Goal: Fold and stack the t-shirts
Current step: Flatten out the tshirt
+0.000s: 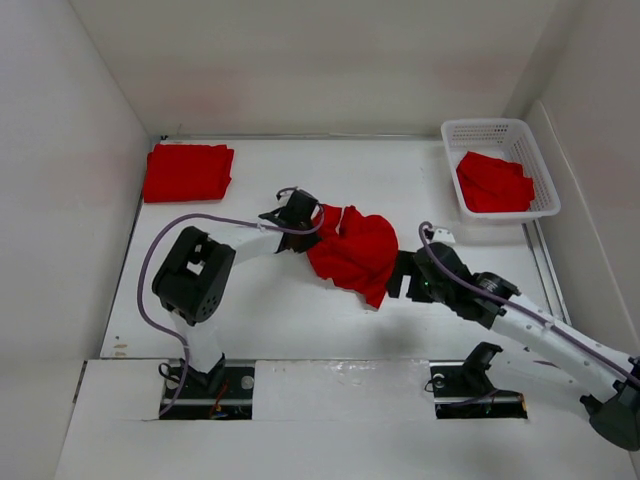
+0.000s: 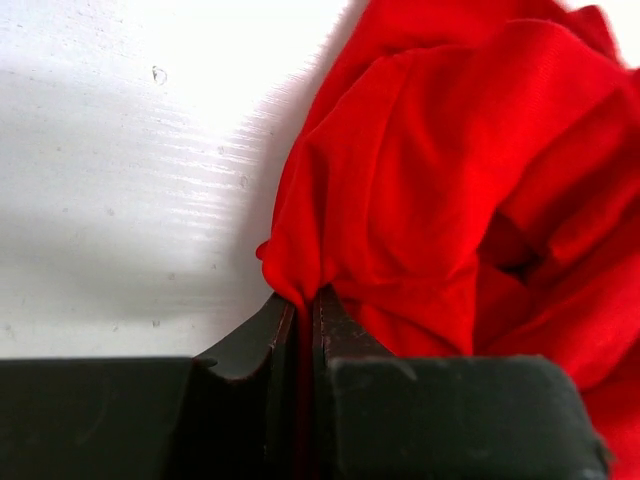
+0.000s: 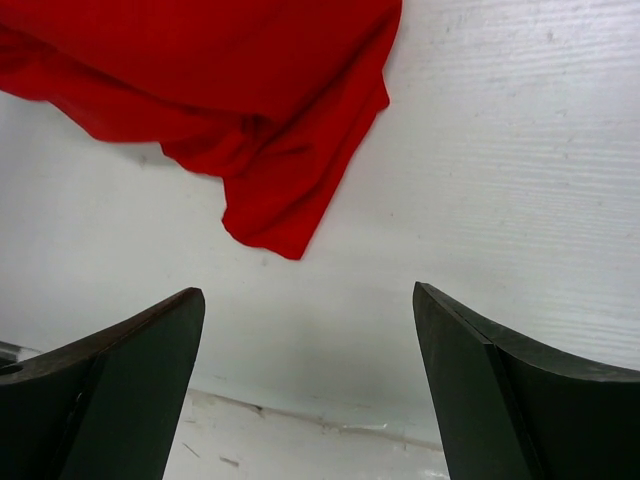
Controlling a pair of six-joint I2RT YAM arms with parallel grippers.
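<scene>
Right now the white table (image 1: 260, 320) carries three lots of red. The biggest is the crumpled t-shirt (image 1: 352, 250) at the middle, bunched into a lump whose long axis runs from about 11 o'clock to 5 o'clock in the overhead view. At the table's 2 o'clock corner stands the white mesh basket (image 1: 485, 124) with more red cloth (image 1: 493, 183) in it. Whether that is one shirt or several I can't tell from here. At the 10 o'clock corner lies the folded stack (image 1: 187, 172), flat and square.

The left gripper (image 1: 303, 214) sits at the lump's 11 o'clock end, jaws pressed together on a pinch of its edge. Its wrist camera shows a fold of cloth squeezed tight between them. The right gripper (image 1: 398, 278) is at the lump's 4 o'clock side, just beside it and not touching. Its jaws are spread wide with nothing between them.

What the coming move turns on, I'd say, is the loose corner (image 3: 268, 235). It trails toward 5 o'clock, away from the left gripper. On the right wrist camera it lies almost dead ahead of the open jaws, a touch toward 11. So the right arm is the nearer one. My guess is it should reach forward for that corner, and then the two can draw the shirt out along that axis.
</scene>
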